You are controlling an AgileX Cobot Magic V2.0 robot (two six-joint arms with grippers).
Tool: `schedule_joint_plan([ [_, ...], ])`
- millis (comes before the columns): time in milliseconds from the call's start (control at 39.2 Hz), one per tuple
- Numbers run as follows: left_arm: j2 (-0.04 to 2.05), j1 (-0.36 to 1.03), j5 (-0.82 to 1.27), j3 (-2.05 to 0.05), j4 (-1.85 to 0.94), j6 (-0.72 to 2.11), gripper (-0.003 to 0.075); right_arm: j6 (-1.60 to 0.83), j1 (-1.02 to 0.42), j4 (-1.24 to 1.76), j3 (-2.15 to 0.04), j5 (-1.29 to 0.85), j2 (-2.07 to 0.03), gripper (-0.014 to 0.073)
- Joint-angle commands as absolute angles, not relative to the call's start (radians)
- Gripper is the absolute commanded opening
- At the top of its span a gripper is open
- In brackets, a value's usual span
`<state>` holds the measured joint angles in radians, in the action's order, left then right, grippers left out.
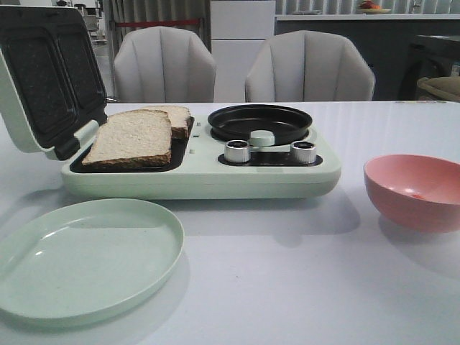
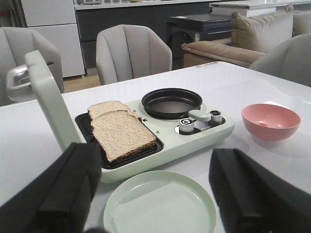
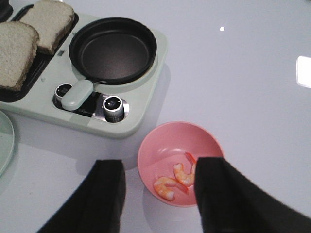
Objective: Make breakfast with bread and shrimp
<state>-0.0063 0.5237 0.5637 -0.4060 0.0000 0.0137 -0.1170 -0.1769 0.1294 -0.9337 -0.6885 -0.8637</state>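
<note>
Two bread slices lie in the open sandwich tray of a mint-green breakfast maker: the front slice overlaps the back slice. They also show in the left wrist view and the right wrist view. Two small pink-orange shrimp lie in a pink bowl. My right gripper is open and empty above the bowl. My left gripper is open and empty above a green plate. Neither gripper shows in the front view.
The maker's lid stands open at the left. Its black round pan and two knobs sit right of the bread. The green plate lies in front of the maker. Two grey chairs stand behind the table.
</note>
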Motion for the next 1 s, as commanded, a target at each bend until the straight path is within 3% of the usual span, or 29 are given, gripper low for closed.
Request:
schedule_joint_plan([
  [0, -0.019, 0.531, 0.487, -0.430, -0.010, 0.009, 0.0532, -0.116, -0.172, 0.126, -0.879, -0.549, -0.745, 0.0435],
  [562, -0.019, 0.531, 0.487, -0.430, -0.010, 0.009, 0.0532, -0.116, -0.174, 0.216, -0.373, -0.333, -0.146, 0.0435],
  [971, -0.018, 0.531, 0.487, -0.432, -0.048, 0.009, 0.0532, -0.116, -0.174, 0.216, -0.268, -0.298, -0.110, 0.0435],
])
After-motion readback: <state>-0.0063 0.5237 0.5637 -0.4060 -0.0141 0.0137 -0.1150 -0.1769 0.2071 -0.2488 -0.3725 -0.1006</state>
